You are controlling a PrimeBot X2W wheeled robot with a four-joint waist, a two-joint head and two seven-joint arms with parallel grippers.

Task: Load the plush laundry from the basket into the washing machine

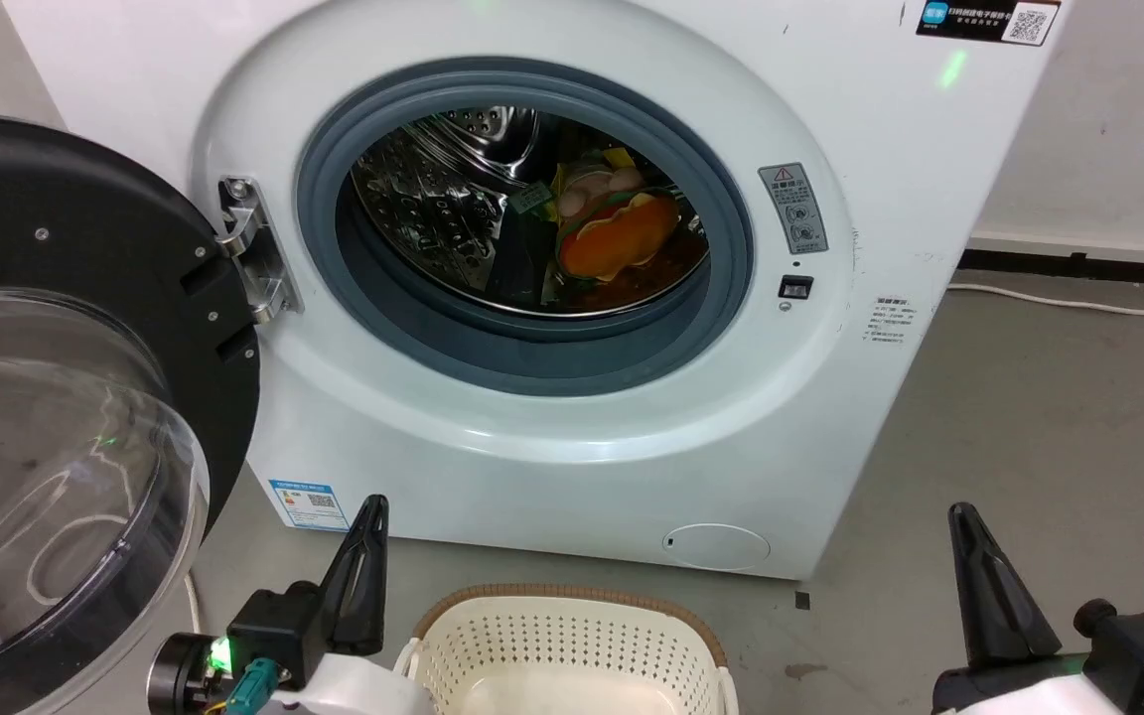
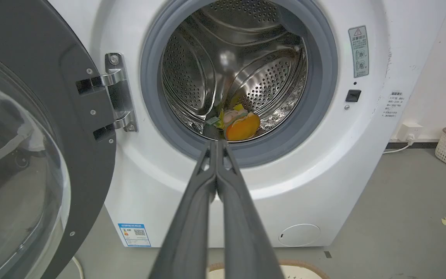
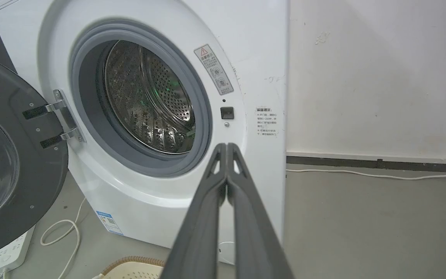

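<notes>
Nearest, the left gripper (image 2: 217,144) and the right gripper (image 3: 227,146) each have their fingers pressed together with nothing between them. They sit low on either side of the basket (image 1: 572,599). The part of the basket's inside that shows is bare.

Beyond it stands the washing machine (image 1: 830,397), with its door (image 1: 85,218) swung wide to the left and close to the left gripper. The plush laundry (image 1: 622,233) lies farther in, on the floor of the drum (image 1: 433,199). It is right of centre and past the grey gasket (image 1: 532,348).

I judge the loading done, so the risks lie in what follows:

- **Door:** a reach for it could knock the left arm against the clear dome or nudge the basket, since both are close by.
- **Toy:** the drum floor is curved, so a jolt could roll the toy towards the gasket lip and a closing door might pinch it.
- **Cord:** the white cord (image 3: 62,236) on the floor below the door could catch a wheel.
</notes>
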